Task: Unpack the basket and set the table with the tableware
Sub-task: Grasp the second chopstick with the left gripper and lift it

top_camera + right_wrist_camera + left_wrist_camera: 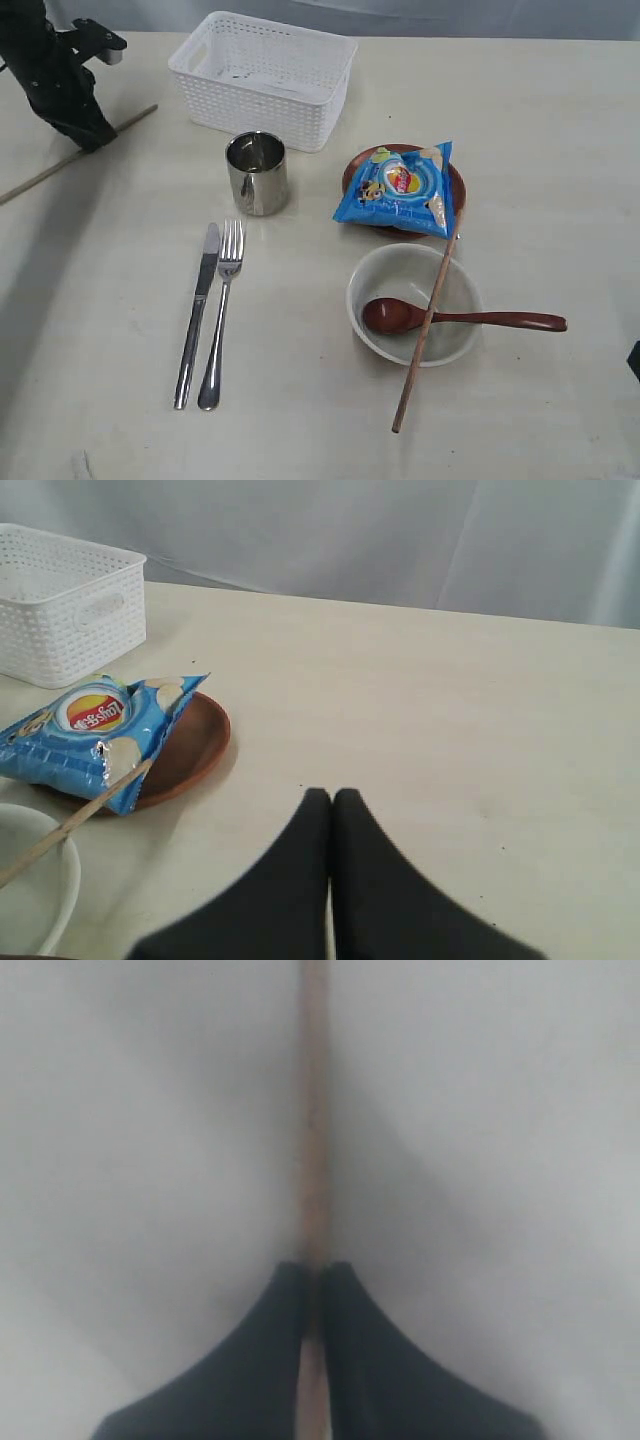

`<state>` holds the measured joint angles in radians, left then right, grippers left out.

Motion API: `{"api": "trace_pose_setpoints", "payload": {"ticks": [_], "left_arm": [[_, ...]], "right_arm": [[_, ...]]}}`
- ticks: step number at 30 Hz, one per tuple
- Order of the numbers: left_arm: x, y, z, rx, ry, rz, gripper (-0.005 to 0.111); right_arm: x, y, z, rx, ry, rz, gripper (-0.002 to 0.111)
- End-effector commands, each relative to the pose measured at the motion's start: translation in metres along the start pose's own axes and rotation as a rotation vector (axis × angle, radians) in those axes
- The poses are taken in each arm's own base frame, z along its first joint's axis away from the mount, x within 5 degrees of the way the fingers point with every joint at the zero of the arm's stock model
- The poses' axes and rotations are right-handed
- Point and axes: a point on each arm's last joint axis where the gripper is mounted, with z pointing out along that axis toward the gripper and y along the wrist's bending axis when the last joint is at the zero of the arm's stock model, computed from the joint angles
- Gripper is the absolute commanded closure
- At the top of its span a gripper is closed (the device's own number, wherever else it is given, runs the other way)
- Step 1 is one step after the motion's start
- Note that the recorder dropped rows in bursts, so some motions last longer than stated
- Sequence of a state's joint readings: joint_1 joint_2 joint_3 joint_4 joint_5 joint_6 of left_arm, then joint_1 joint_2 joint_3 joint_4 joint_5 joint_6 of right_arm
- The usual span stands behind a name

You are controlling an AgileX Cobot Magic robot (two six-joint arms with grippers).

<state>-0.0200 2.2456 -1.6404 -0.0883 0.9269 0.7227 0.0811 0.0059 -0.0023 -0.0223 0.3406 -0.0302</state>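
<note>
Upper left, we list: left gripper (pixel 95 138) clamped on one chopstick (pixel 135 119) over the table (pixel 100 330); right gripper (pixel 332 798) closed tight, holding nothing.

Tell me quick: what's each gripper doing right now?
Left gripper: closed on a chopstick.
Right gripper: closed, holding nothing.

One desk (pixel 560 120) is counted, and on it one white basket (pixel 262 100), one steel cup (pixel 258 175), one knife (pixel 198 310) and one fork (pixel 222 320). One brown plate (pixel 190 740), one blue snack packet (pixel 400 190), one off-white bowl (pixel 400 265) and one wooden spoon (pixel 480 320) are also found. One chopstick (pixel 40 178) at the left edge and a second chopstick (pixel 428 322) across the bowl are counted, two in all.
</note>
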Motion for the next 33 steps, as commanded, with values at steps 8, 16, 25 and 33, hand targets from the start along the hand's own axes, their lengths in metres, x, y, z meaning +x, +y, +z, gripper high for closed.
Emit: {"api": "trace_pose_setpoints", "payload": {"ticks": [8, 16, 25, 33], "left_arm": [[0.014, -0.037, -0.097, 0.095, -0.098, -0.158, 0.107], [0.024, -0.066, -0.054, 0.037, -0.088, -0.316, 0.074], [0.03, -0.057, -0.027, -0.08, 0.011, -0.267, 0.065], [0.031, -0.056, 0.0, -0.058, 0.041, -0.292, 0.065]], "right_arm": [[0.0, 0.0, 0.0, 0.007, -0.005, -0.003, 0.109], [0.0, 0.0, 0.0, 0.007, -0.005, -0.003, 0.109], [0.0, 0.0, 0.0, 0.007, -0.005, -0.003, 0.109], [0.0, 0.0, 0.0, 0.007, -0.005, -0.003, 0.109]]}}
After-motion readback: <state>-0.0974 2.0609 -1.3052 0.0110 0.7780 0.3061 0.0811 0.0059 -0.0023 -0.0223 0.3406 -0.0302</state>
